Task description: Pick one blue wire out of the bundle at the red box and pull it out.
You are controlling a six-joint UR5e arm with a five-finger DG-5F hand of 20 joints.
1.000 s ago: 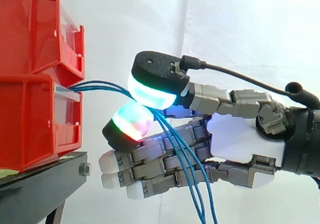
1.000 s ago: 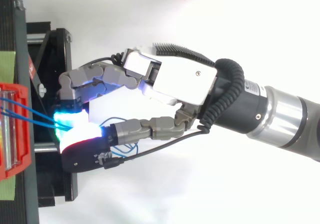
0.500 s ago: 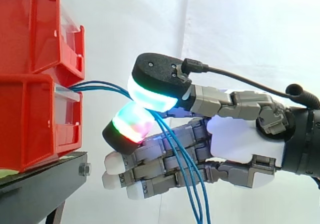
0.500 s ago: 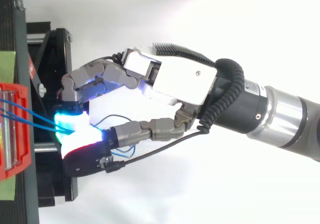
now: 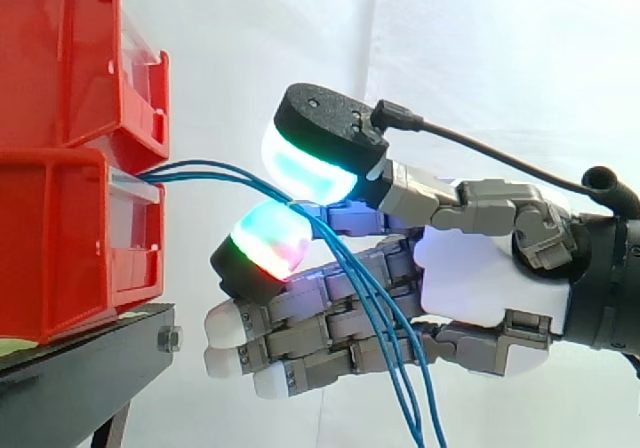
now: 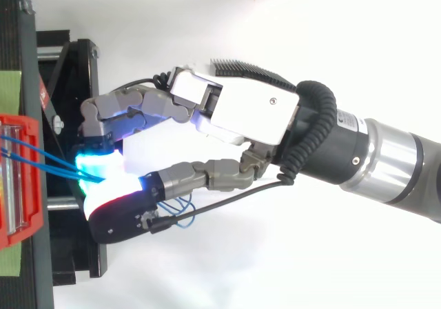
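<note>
Placed to the right of the lower red plastic bin (image 5: pixel 60 238), the hand (image 5: pixel 490 288) has two of its glowing pads closed together on the thin blue wires (image 5: pixel 210 174). The upper pad (image 5: pixel 305 168) glows cyan and green and the lower pad (image 5: pixel 268 243) glows green and red. The wires pass between them, a little to the right of the bin's front. I cannot tell how many of the wires are really pinched. The other fingers (image 5: pixel 320 338) lie almost straight under the two pads. Their white tips point to the bin and do not touch it.

The lower red plastic bin carries a second red plastic bin (image 5: pixel 60 58) on top, and both stand on a black metal stand (image 5: pixel 80 368). The wires come out at the top of the lower bin's front, beside its clear plastic front panel (image 5: pixel 135 223). What else is inside the two bins is hidden. From the bin the wires run right to the pads, then hang down across the straight fingers to the lower edge of the side view.

From above, the wires (image 6: pixel 41 158) go from the bin (image 6: pixel 17 185) to the pads, and a loose blue loop (image 6: pixel 180 211) of them lies under the hand (image 6: pixel 241 109). A white curtain (image 5: pixel 480 48) hangs behind the bin.
</note>
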